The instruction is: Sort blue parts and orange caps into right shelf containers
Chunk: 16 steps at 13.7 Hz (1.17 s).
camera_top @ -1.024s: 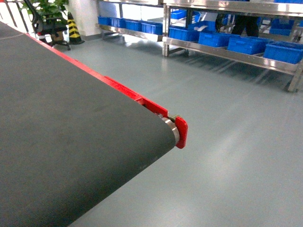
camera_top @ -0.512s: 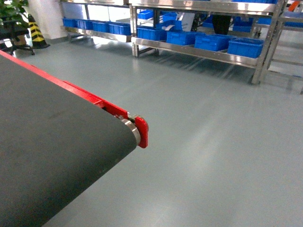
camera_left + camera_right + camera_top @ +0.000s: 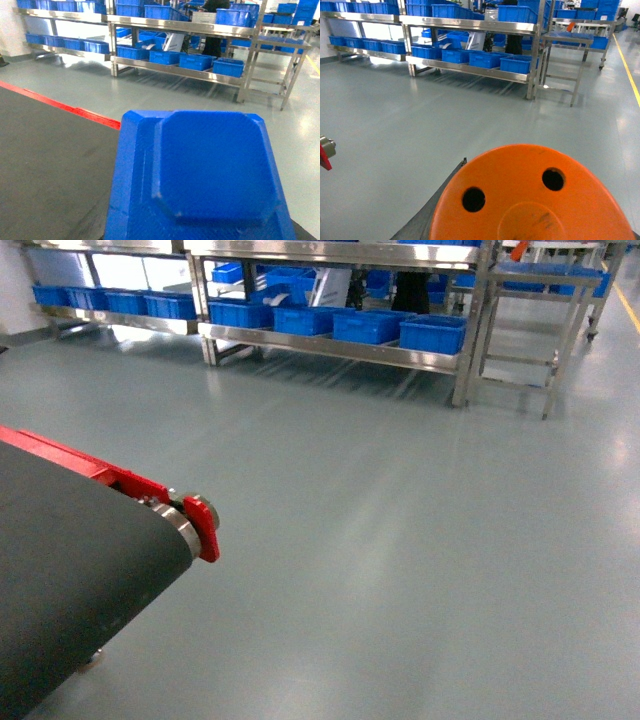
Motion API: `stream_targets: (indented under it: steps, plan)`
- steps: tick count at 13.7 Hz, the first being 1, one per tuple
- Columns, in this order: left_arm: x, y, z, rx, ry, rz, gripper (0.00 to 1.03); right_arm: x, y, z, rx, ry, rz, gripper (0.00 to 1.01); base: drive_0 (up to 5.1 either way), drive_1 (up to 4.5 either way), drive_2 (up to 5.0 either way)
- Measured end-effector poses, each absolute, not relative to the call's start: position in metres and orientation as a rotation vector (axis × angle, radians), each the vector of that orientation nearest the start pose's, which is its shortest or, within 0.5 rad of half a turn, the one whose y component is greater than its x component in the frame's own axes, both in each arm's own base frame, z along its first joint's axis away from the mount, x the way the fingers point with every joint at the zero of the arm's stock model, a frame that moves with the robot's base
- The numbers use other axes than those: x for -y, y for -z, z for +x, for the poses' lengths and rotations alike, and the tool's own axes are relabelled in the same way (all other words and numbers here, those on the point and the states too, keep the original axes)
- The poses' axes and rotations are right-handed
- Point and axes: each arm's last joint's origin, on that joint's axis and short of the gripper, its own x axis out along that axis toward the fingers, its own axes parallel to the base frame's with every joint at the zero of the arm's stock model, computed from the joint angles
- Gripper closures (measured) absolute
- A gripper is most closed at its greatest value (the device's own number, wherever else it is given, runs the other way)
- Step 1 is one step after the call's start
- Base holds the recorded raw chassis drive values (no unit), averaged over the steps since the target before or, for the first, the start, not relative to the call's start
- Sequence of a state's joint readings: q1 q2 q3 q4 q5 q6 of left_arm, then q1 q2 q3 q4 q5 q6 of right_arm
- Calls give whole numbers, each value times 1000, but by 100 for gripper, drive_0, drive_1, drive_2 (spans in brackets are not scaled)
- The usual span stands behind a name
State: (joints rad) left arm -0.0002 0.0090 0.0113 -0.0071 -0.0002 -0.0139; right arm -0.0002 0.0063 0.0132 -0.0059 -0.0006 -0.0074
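A large blue part (image 3: pixel 200 175) with bevelled corners and a raised flat centre fills the lower left wrist view, hanging above the belt's edge and hiding my left gripper's fingers. An orange cap (image 3: pixel 530 200), round with two dark holes, fills the lower right wrist view and hides my right gripper's fingers. Both pieces stay close in front of the cameras, off the floor, so each gripper is shut on its piece. The right shelf containers (image 3: pixel 432 333), bright blue crates, stand in a row on the low steel shelf across the floor. Those containers (image 3: pixel 227 66) (image 3: pixel 516 63) also show in both wrist views. Neither gripper shows in the head view.
The dark conveyor belt (image 3: pixel 70 560) with its red end plate (image 3: pixel 205 527) takes up the lower left. A steel shelf rack (image 3: pixel 340 348) runs along the back, with a small steel table (image 3: pixel 540 300) to its right. Grey floor (image 3: pixel 400 540) lies between. Someone's dark legs (image 3: pixel 405 290) stand behind the rack.
The head view has swung to the right. The belt's end slid left and down in view, the shelf rack moved left, and the plant and striped cone left the view.
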Motion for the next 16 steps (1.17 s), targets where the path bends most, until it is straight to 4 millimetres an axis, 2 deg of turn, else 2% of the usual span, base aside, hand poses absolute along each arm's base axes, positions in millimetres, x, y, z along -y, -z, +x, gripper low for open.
stream_targets:
  steps: [16]
  plan:
    - [0,-166,98,-5,0,-14,61,0,-167,97,1,0,-7,57,-164,-164,-164]
